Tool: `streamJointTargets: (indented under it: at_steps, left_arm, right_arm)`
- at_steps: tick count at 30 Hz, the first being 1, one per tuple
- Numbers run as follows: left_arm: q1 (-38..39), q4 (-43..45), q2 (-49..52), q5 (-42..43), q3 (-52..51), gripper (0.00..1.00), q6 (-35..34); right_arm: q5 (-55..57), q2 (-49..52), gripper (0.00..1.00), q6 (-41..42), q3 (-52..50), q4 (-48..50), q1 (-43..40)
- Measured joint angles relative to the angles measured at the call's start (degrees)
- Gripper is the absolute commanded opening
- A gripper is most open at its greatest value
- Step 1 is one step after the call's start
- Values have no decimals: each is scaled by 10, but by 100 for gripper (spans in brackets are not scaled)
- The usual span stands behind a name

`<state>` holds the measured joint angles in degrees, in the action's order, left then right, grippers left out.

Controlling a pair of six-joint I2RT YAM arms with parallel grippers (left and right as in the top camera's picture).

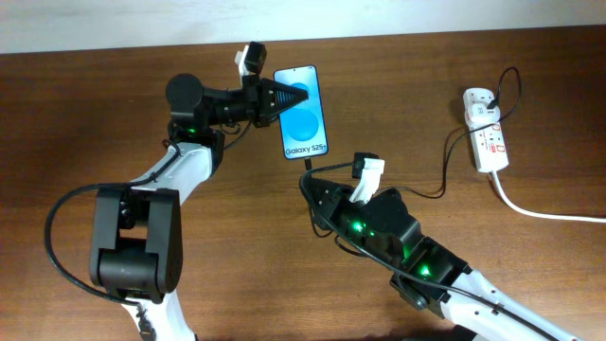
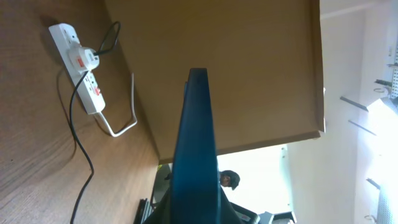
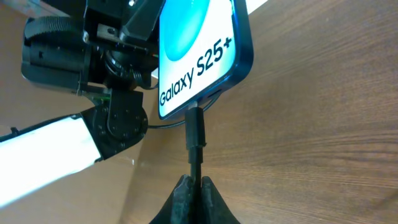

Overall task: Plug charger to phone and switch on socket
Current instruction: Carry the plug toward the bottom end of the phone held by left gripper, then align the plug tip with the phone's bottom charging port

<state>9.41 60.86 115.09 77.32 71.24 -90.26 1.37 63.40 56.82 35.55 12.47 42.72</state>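
**Clerk:** Item one, left claw (image 1: 280, 98). State?

**Checker:** Closed on the phone (image 1: 303, 112), clamped at one side edge. The screen faces up and the phone appears raised off the desk (image 1: 237, 246).

**Clerk:** Item two, right claw (image 3: 194, 184)?

**Checker:** Pinched shut on the charger (image 3: 194, 134). The plug tip (image 3: 194, 115) is just ahead of the fingertips and meets the phone's bottom edge at the port. Seated or only touching: cannot tell.

**Clerk:** Item three, socket (image 1: 485, 128)?

**Checker:** On the desk, well apart from either claw, off to the right claw's right. The switch position is too small to read.

**Clerk:** Hazards?

**Checker:**
- **One:** if the tip is off the port's line, a push would scrape the frame or bend the tip.
- **Two:** the grip sits behind the plug body, so the thin cable may buckle or slip under load.
- **Three:** the phone is held by one edge only, so insertion force could swivel it in the left claw.
- **Four:** slack cable trails behind the right claw. A reach toward the switch could snag it and tug the plug out.
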Motion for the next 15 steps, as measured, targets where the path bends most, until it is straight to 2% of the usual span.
streamJointTargets:
  at_steps: [7,9,12,15]
  left_arm:
    - [1,1,0,25,0,0,3]
    - [1,1,0,27,0,0,2]
    - [1,1,0,28,0,0,2]
    - [1,1,0,31,0,0,2]
  right_arm:
    - [-10,0,36,-7,0,-34,-7]
    - [-10,0,35,-21,0,-35,-7]
    - [-10,0,24,-41,0,-32,-7]
    - [-10,0,20,-48,0,5,-7]
